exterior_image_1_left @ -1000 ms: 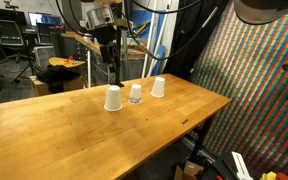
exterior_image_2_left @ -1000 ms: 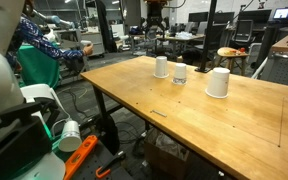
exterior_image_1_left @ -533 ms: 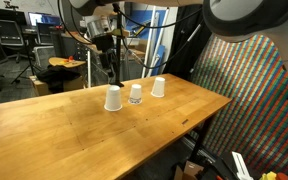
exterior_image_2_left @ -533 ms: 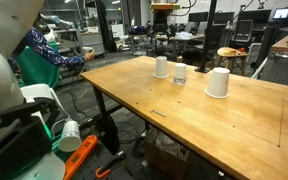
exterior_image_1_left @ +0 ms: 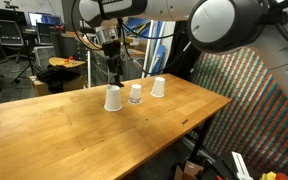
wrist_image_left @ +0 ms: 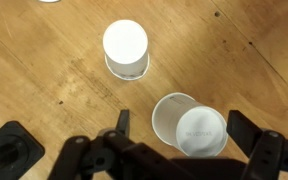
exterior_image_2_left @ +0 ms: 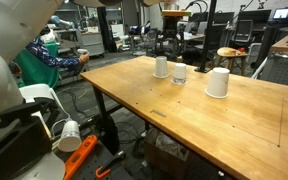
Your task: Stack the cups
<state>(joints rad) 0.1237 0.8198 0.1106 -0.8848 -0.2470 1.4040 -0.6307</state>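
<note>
Poised above two white cups [wrist_image_left: 125, 47] (both upturned on the tabletop [wrist_image_left: 44, 80]). With fingers [wrist_image_left: 252, 128] spread, empty.

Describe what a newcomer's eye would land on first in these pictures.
Three upturned cups stand in a row on the wooden table, all of them white. The open gripper hangs over the row, and a bright multicoloured panel rises beside the table.
</note>
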